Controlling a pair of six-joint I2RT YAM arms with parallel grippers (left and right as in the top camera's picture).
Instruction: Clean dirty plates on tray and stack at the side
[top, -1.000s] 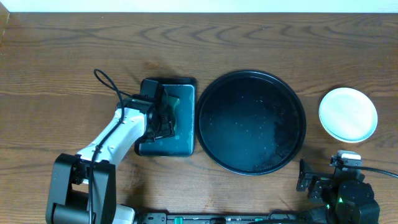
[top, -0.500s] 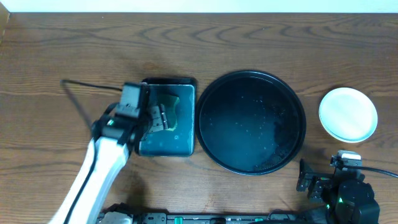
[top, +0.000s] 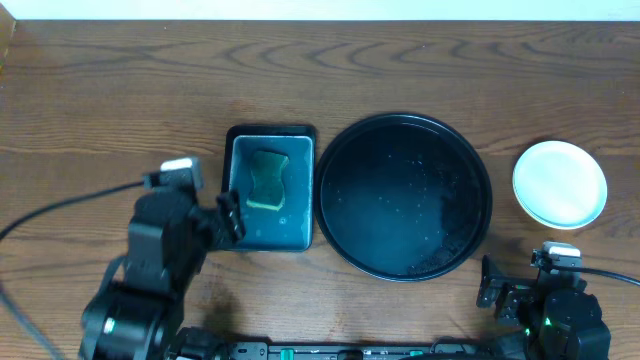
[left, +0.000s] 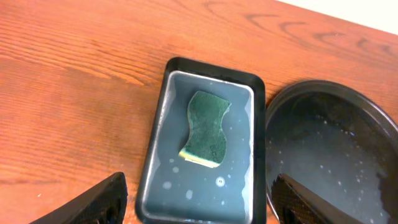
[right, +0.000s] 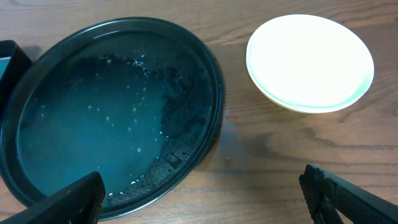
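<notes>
The black round tray (top: 340, 160) lies mid-table with no plate on it, only a wet film with soap specks; it also shows in the right wrist view (right: 205, 56) and the left wrist view (left: 373, 118). The plates (top: 559, 183) sit as a pale stack on the table to the right of the tray, white and free of marks on top. In the right wrist view (right: 310, 62) a second rim shows under the top one. My left gripper (left: 199, 193) is open and empty, above the left edge of the teal tray. My right gripper (right: 202, 186) is open and empty, in front of the gap between tray and plates.
A small rectangular teal tray (top: 238, 225) stands left of the black tray, holding shallow soapy water and a green sponge (top: 267, 180), also seen in the left wrist view (left: 207, 127). The left arm's cable trails over the table's left side.
My left arm has lifted up from the teal tray. The sponge it covered now lies free in the tray. The right arm has not moved.
</notes>
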